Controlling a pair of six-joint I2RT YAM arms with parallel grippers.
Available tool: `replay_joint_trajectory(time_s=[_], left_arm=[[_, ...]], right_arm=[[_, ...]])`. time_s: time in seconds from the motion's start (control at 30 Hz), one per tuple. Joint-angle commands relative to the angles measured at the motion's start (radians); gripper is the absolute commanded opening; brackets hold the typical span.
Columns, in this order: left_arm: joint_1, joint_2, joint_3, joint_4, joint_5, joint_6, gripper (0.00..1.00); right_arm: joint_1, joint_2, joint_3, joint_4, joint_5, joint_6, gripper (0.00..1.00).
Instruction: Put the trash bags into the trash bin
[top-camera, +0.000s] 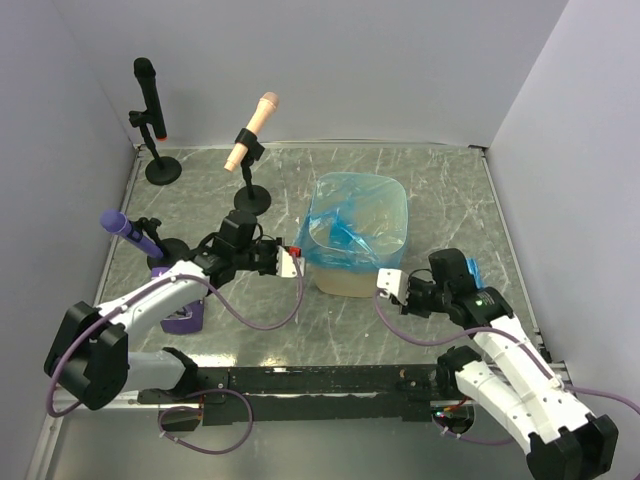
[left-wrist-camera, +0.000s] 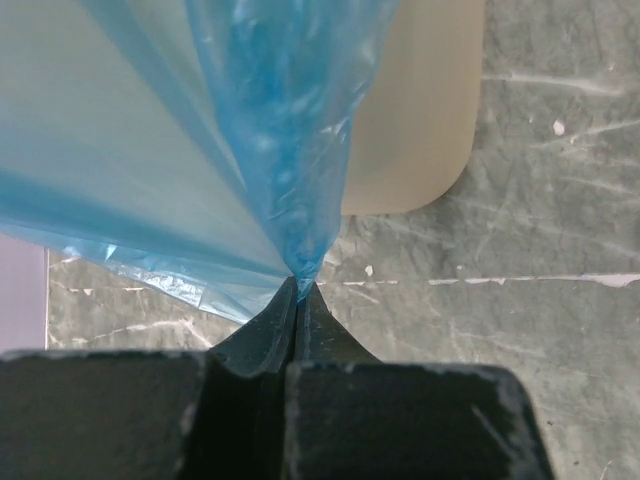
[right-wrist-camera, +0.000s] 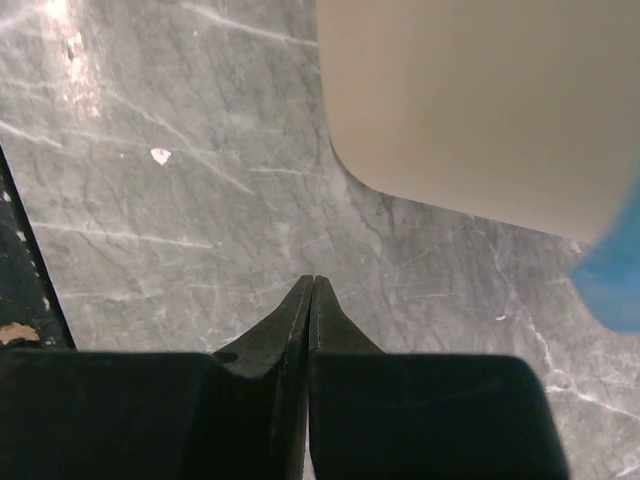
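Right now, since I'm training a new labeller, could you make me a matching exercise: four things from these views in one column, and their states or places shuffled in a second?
Column one:
1. left gripper
2. right gripper
3. trash bin
4. black microphone

Column two:
A. at the back, farthest left in the top view
B. shut, holding nothing
C. shut on the blue trash bag
D. beige, with blue plastic over its rim

Pairs: 1-C, 2-B, 3-D, 4-A.
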Motion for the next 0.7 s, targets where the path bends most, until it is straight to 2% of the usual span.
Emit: replay_joint_trajectory(time_s=[0.0,0.1,0.2,0.37,0.4,0.43,0.5,0.53,0.6,0.67], left_arm=[[0.003,0.072,0.007,-0.045,-0.032,0.094,0.01],[0.001,0.135,0.020,-0.073,-0.067,0.111,0.01],[-0.001,0.192,0.041,-0.110,-0.108,0.125,0.01],[-0.001,0.158,0.024,-0.060,-0.095,0.117,0.01],[-0.001,0.147,0.029,-0.058,-0.084,0.105,0.01],[-0.001,0.138,0.032,-0.059,-0.072,0.096,0.01],[-0.002,0.108,0.032,-0.053,-0.059,0.074,0.03],[-0.002,0.092,0.026,-0.046,-0.058,0.065,0.05],[-0.004,0.051,0.017,-0.035,-0.062,0.047,0.07],[-0.005,0.015,0.013,-0.035,-0.067,0.033,0.15]], right_arm=[[0.006,-0.065,0.062,-0.028,-0.030,0.072,0.00],[0.006,-0.114,0.096,-0.071,-0.027,0.132,0.00],[0.006,-0.122,0.224,-0.108,-0.043,0.216,0.00],[0.005,0.005,0.468,-0.093,-0.067,0.429,0.02],[0.002,0.028,0.479,-0.074,-0.047,0.472,0.10],[-0.007,0.036,0.473,-0.051,-0.040,0.512,0.24],[-0.027,0.034,0.438,-0.004,-0.066,0.534,0.45],[-0.030,0.030,0.417,0.021,-0.065,0.543,0.52],[-0.046,0.031,0.392,0.079,-0.033,0.601,0.62],[-0.121,0.057,0.402,0.096,-0.095,0.636,0.63]])
